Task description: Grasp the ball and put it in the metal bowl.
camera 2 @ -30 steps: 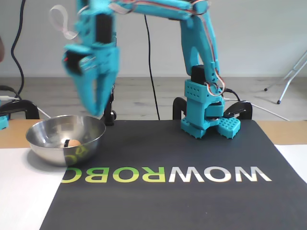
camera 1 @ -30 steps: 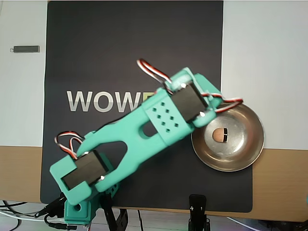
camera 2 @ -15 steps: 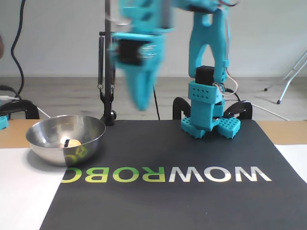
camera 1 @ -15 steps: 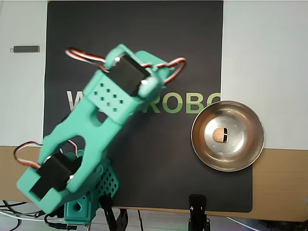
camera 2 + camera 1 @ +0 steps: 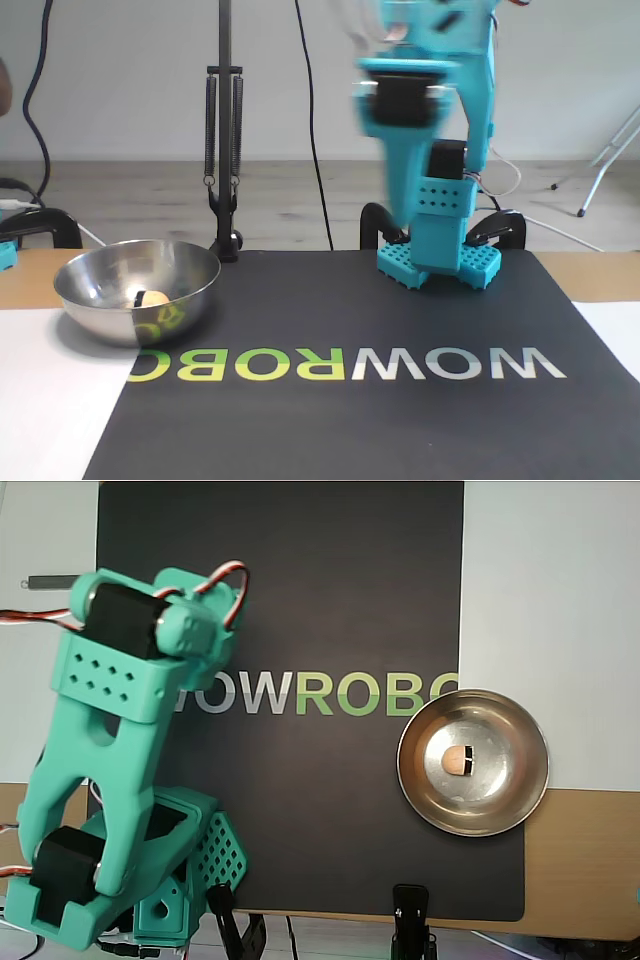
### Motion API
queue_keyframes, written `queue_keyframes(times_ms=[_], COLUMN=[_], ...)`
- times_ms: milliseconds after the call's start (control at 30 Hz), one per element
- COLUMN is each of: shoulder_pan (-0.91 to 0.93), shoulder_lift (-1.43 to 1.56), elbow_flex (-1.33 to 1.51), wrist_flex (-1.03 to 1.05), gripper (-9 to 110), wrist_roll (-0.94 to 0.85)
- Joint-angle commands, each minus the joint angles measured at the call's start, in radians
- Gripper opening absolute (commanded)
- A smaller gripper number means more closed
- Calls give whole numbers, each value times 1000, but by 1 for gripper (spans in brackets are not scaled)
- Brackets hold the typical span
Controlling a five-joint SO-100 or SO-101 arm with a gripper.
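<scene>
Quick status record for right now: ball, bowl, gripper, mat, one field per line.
ball: peach-orange ball lying inside the bowl, near its middle
bowl: metal bowl upright, straddling the mat's edge; at left in the fixed view
gripper: gripper blurred, raised near the arm's base, nothing seen in it, open or shut unclear
mat: black mat with lettering, otherwise bare

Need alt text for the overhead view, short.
A small peach-orange ball sits inside a shiny metal bowl at the right edge of a black mat. The teal robot arm is folded over the mat's left side, well away from the bowl, and its gripper cannot be seen.
</scene>
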Motion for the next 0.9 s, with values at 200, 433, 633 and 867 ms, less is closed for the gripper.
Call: queue_keyframes(times_ms=[200, 433, 633, 867], shoulder_pan=[-172, -244, -245, -245], shoulder_lift=[149, 296, 466, 696], elbow_flex=[224, 402, 589, 805], wrist_flex=[-212, -321, -483, -609], gripper=[0, 0, 0, 0], wrist_roll=[63, 63, 63, 63])
